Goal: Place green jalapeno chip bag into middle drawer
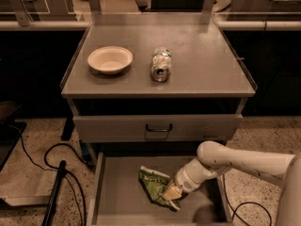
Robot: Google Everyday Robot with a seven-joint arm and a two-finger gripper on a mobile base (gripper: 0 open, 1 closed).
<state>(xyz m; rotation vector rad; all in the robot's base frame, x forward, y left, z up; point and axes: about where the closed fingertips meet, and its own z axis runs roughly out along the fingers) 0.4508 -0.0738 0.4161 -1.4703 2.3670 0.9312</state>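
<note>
The green jalapeno chip bag lies crumpled on the floor of the pulled-out grey middle drawer, a little right of its centre. My gripper reaches in from the right on a white arm and sits at the bag's right lower end, touching it. The bag rests on the drawer floor.
On the cabinet top stand a white bowl and a crushed shiny can lying on its side. A shut drawer front with a small black handle is above the open drawer. Black cables run over the floor at the left.
</note>
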